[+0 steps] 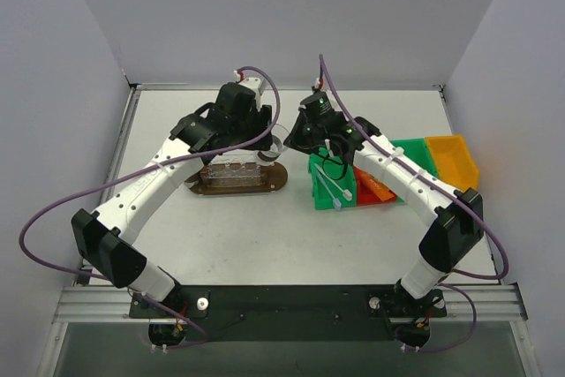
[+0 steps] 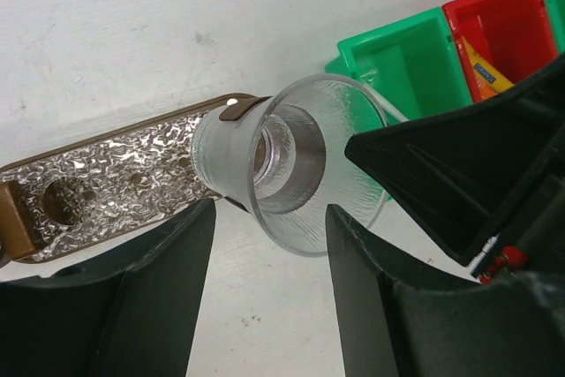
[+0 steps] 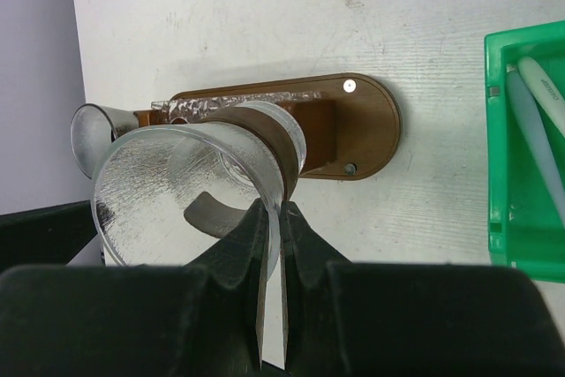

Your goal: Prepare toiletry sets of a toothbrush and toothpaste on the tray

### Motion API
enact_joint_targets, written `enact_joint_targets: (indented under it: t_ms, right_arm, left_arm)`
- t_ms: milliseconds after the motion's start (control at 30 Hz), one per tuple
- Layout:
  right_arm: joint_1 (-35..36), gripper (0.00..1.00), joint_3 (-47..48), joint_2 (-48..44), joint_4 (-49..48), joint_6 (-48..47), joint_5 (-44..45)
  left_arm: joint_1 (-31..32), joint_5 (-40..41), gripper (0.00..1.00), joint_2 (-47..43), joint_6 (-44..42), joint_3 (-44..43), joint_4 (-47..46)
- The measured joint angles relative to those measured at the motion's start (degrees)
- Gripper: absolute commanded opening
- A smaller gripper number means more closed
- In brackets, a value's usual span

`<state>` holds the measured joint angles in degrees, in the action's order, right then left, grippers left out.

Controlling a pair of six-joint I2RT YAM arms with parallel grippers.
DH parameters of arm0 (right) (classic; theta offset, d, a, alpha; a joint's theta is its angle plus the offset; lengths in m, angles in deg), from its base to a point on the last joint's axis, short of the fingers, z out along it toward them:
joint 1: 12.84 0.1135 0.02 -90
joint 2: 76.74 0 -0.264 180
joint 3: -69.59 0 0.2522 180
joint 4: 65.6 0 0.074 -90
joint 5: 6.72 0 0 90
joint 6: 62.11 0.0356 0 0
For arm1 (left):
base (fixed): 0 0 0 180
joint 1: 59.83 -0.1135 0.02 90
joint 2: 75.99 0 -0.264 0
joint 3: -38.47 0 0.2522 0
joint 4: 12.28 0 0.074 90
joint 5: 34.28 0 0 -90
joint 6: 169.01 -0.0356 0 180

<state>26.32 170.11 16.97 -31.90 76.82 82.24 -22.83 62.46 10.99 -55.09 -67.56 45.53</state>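
Note:
The dark brown tray (image 1: 277, 177) lies at mid-table with clear cups (image 1: 234, 170) on it. My right gripper (image 1: 290, 140) is shut on the rim of one clear cup (image 3: 190, 183), holding it tilted over the tray's end (image 3: 357, 121). My left gripper (image 2: 269, 289) is open and empty, its jaws on either side of and just short of that same cup (image 2: 291, 165). White toothbrushes (image 1: 332, 184) lie in a green bin (image 1: 320, 190); they also show in the right wrist view (image 3: 538, 121). Orange toothpaste tubes (image 2: 485, 72) lie in the red bin (image 1: 375, 190).
A second green bin (image 1: 415, 154) and a yellow bin (image 1: 452, 158) stand right of the red one. Another clear cup (image 3: 93, 134) shows at the tray's far end. A crinkled reflective strip (image 2: 115, 174) runs along the tray. Walls enclose the table.

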Motion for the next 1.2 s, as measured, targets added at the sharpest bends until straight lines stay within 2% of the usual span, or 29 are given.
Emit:
enact_joint_targets:
  t_ms: [167, 300, 567, 700, 1033, 1200]
  right_arm:
    - [1.53, 0.00, 1.36, 1.31, 0.42, 0.04, 0.24]
    - [2.67, 0.00, 1.97, 2.45, 0.46, -0.17, 0.50]
    - [3.45, 0.00, 1.97, 2.73, 1.11, -0.72, 1.31]
    - [4.11, 0.09, 2.23, 2.73, 1.27, -0.61, 1.66]
    - [4.46, 0.39, 2.49, 2.47, 0.92, -1.01, 0.15]
    - [4.42, 0.44, 2.19, -0.31, 1.73, -3.10, -0.22]
  left_arm:
    - [0.04, 2.16, 0.58, 1.51, -0.68, 0.00, 1.18]
    - [0.04, 3.80, 0.42, 2.19, -1.14, -0.02, 2.56]
    - [-0.26, 6.29, 0.18, 3.06, -1.73, -0.02, 4.22]
    - [-0.74, 7.56, 0.00, 3.67, -1.46, -0.17, 4.24]
    - [-1.18, 6.43, 0.00, 6.27, -3.39, -3.39, 6.80]
    - [-1.22, 2.25, 0.00, 6.64, -4.87, -4.37, 7.58]
